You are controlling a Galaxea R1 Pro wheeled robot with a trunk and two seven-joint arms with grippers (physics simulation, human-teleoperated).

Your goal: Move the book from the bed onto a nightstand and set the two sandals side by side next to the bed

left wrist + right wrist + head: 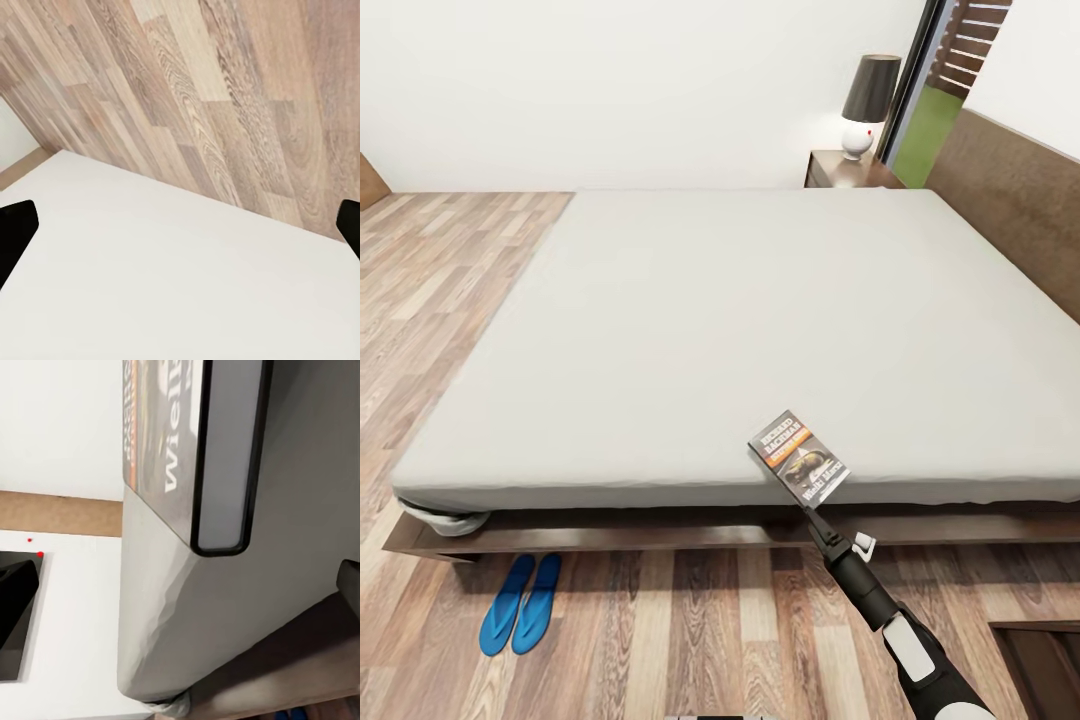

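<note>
The right hand reaches to the bed's near edge, its fingers spread either side of the book, which lies flat on the mattress (near-right). The two sandals lie together on the floor, near-left.

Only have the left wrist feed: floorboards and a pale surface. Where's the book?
Observer: The book lies on the bed, at the mattress edge nearest the robot.
Operator: Right hand on it?
Observer: The right hand is at the book's near corner. In the right wrist view its fingers stand wide apart, not closed on the book.
Operator: Sandals?
Observer: The sandals lie side by side on the floor, by the bed's near left corner.
</note>
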